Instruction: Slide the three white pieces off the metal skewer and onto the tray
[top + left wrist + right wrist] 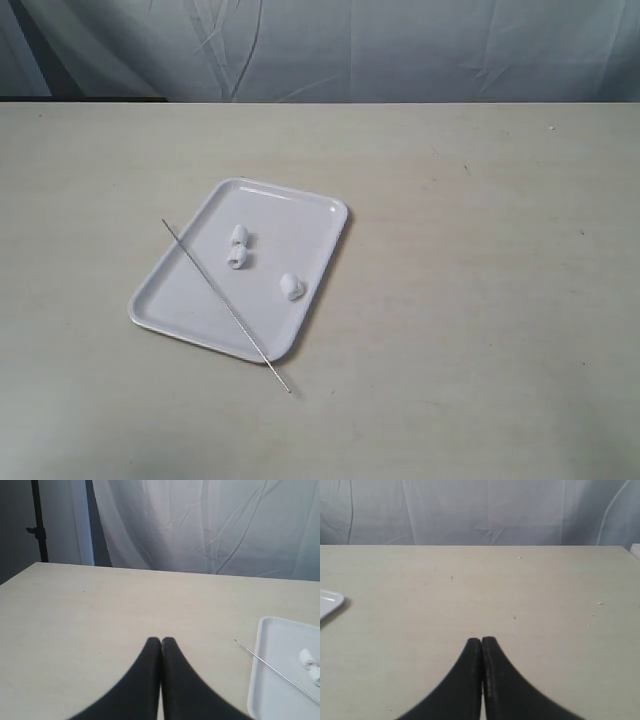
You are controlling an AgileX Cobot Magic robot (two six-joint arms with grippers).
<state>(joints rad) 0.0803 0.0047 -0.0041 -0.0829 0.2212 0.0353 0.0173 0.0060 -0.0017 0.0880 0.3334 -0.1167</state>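
The white tray (180,300) lies on the table left of centre. Three white pieces rest loose on it: two close together (238,236) (237,259) and a third (290,287) nearer the right rim. The metal skewer (226,305) lies bare across the tray, both ends sticking out past the rims. In the left wrist view the skewer (275,669), the tray (262,680) and two of the pieces (306,656) show at the side. My left gripper (161,640) and right gripper (481,640) are shut on nothing, away from the tray. Neither arm shows in the exterior view.
The beige table (480,300) stretches wide around the tray. A pale curtain (350,50) hangs behind the far edge. A dark stand pole (39,525) rises beyond the table corner in the left wrist view. A tray corner (329,602) shows in the right wrist view.
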